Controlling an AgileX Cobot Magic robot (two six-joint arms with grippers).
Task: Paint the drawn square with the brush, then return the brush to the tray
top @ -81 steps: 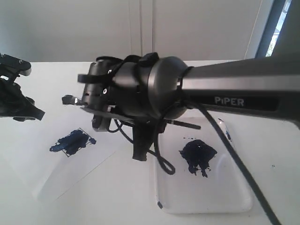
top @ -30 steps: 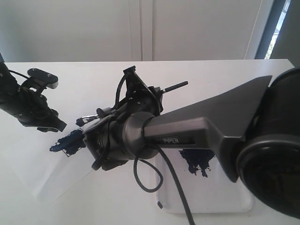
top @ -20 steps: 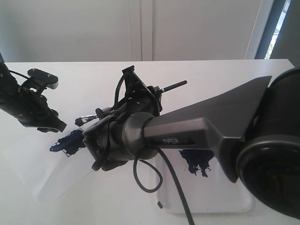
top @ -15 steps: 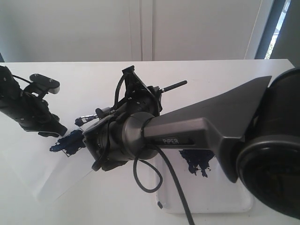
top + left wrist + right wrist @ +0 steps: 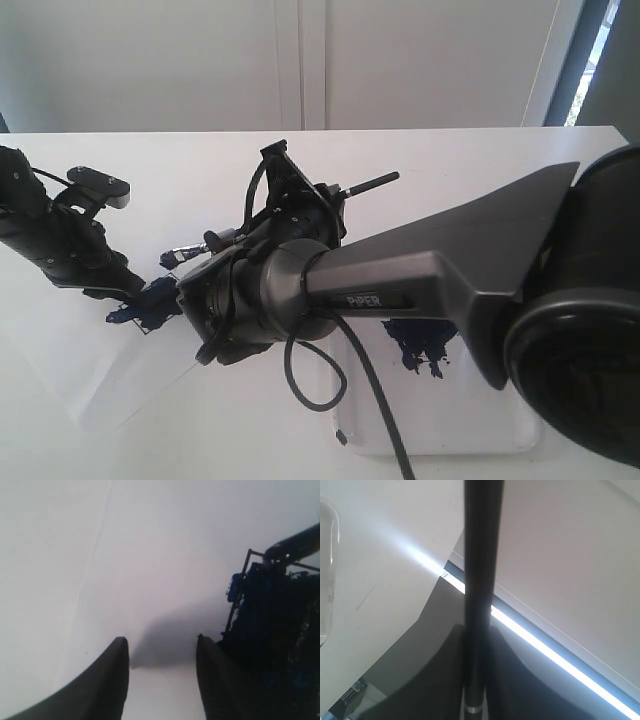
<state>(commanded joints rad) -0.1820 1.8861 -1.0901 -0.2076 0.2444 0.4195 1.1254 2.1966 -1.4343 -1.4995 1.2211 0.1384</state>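
Observation:
The drawn square [image 5: 150, 305], smeared dark blue, lies on a white paper sheet [image 5: 120, 370]. My right gripper [image 5: 479, 630] is shut on the black handle of the brush [image 5: 480, 570]. In the exterior view the brush [image 5: 365, 184] slants above the table, its stained tip [image 5: 175, 257] hanging just above and behind the square. My left gripper [image 5: 118, 288] is low on the paper at the square's left edge. Its dark fingers [image 5: 112, 680] stand open with only white paper between them, beside the painted square [image 5: 270, 620]. The tray [image 5: 480, 410] sits at the front right.
A dark blue paint blotch [image 5: 420, 345] marks the tray, whose rim [image 5: 327, 580] shows in the right wrist view. My right arm [image 5: 420, 280] fills the middle of the exterior view and hides part of the tray and table. A wall rises behind the white table.
My left gripper has slid right and down onto the paper, up to the square's edge. The right arm and brush have held still over the last second.

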